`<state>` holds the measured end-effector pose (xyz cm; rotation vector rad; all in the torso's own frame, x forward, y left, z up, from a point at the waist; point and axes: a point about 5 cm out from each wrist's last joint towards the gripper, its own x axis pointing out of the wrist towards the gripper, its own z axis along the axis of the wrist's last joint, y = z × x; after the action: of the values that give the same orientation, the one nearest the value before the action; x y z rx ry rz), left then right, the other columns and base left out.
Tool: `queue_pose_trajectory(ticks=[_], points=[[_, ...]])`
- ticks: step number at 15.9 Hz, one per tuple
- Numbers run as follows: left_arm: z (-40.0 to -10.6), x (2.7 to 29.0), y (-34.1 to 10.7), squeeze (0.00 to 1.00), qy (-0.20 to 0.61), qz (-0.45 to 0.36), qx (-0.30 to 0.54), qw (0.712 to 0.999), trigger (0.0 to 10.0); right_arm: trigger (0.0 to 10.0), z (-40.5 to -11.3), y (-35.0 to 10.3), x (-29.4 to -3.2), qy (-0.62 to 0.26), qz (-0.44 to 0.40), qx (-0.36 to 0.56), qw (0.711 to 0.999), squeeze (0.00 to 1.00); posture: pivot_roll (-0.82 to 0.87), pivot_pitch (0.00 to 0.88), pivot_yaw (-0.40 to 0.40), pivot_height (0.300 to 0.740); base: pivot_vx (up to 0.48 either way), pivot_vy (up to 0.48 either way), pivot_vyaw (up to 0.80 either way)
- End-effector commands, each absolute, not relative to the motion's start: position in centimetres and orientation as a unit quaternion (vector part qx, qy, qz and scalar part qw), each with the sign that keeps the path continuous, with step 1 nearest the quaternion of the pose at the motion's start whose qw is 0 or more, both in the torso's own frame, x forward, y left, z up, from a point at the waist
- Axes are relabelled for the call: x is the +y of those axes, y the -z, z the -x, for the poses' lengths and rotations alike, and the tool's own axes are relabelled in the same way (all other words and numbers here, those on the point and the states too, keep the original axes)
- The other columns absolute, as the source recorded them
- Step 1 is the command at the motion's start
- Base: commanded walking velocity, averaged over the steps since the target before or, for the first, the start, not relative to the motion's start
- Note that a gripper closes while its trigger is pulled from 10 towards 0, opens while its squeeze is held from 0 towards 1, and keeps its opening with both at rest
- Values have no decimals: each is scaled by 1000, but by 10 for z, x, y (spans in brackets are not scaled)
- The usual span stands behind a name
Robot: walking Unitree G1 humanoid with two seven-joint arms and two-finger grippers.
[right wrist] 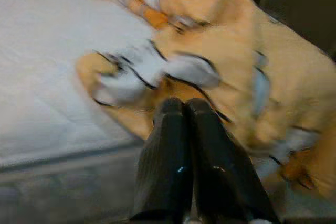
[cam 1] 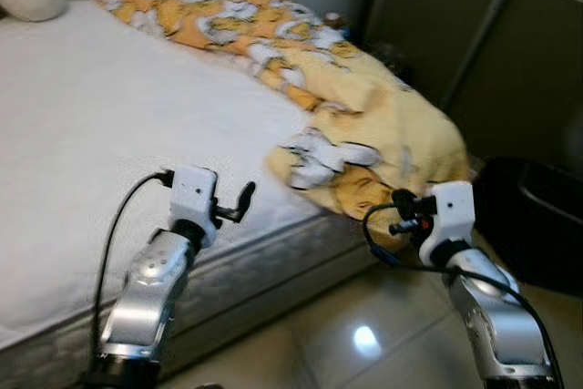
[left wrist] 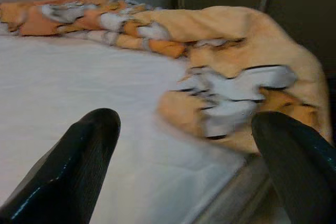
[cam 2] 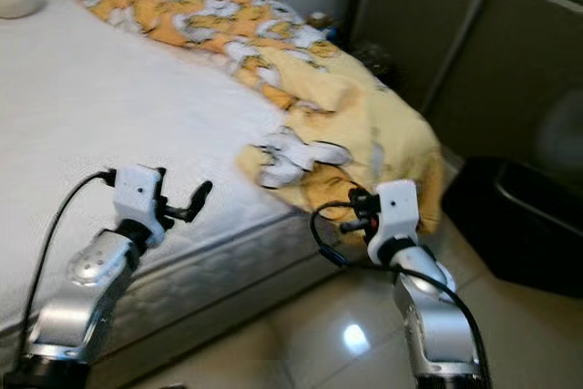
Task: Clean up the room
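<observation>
One yellow blanket (cam 1: 364, 125) — bed (cam 1: 100, 134) edge

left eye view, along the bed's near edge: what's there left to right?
Left hand over the white mattress → yellow patterned blanket bunched at the bed corner → right hand just below the blanket's hanging edge → dark bin on the floor.
</observation>
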<state>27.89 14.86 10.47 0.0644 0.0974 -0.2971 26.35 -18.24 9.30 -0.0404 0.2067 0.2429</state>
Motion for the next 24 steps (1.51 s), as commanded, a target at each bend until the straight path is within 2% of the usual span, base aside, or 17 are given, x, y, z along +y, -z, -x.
queue_pose_trajectory(ticks=[1,2,3,4,7,13,15,20,21,22,23,24], points=[[-280,146,-112,0,144,-37,30,988,10000,10000,-266,-95,-185,-117,35,97,988,0,-55,17,-31,740,0,-480,0],[-281,145,-113,0,141,-28,32,989,10000,10000,-267,-96,-186,-112,19,95,989,0,-55,17,-31,740,0,-480,0],[-281,145,-113,0,141,-25,36,989,10000,10000,-268,-97,-190,-99,4,92,991,945,-55,17,-31,740,0,-420,0],[-280,141,-111,0,149,-17,56,987,10000,10000,-270,-98,-196,-81,-21,90,992,1000,-61,11,-24,740,0,0,0],[-278,139,-113,0,164,-23,39,985,10000,10000,-271,-99,-196,-86,-24,86,992,1000,-66,5,-21,740,0,0,0],[-282,144,-119,0,143,-28,24,989,10000,10000,-270,-96,-190,-116,-21,97,988,1000,-67,0,-19,740,0,0,0],[-280,140,-118,0,155,-33,25,987,10000,10000,-270,-91,-188,-130,22,114,985,1000,-66,0,-18,740,272,0,622],[-278,138,-116,0,158,-33,28,986,10000,10000,-274,-91,-193,-109,16,113,987,1000,-62,0,-24,740,319,0,640],[-278,138,-116,0,158,-33,28,987,10000,10000,-275,-91,-194,-108,21,115,987,918,-63,0,-24,740,330,0,0],[-278,139,-116,0,157,-33,28,987,10000,10000,-275,-91,-195,-110,25,117,987,769,-63,0,-24,740,337,0,0],[-278,139,-115,0,157,-32,30,987,10000,10000,-276,-91,-196,-111,28,117,986,0,-64,0,-24,740,349,0,0],[-278,139,-115,0,157,-32,30,987,10000,10000,-276,-91,-196,-111,28,117,986,0,-64,0,-24,740,349,0,0]])
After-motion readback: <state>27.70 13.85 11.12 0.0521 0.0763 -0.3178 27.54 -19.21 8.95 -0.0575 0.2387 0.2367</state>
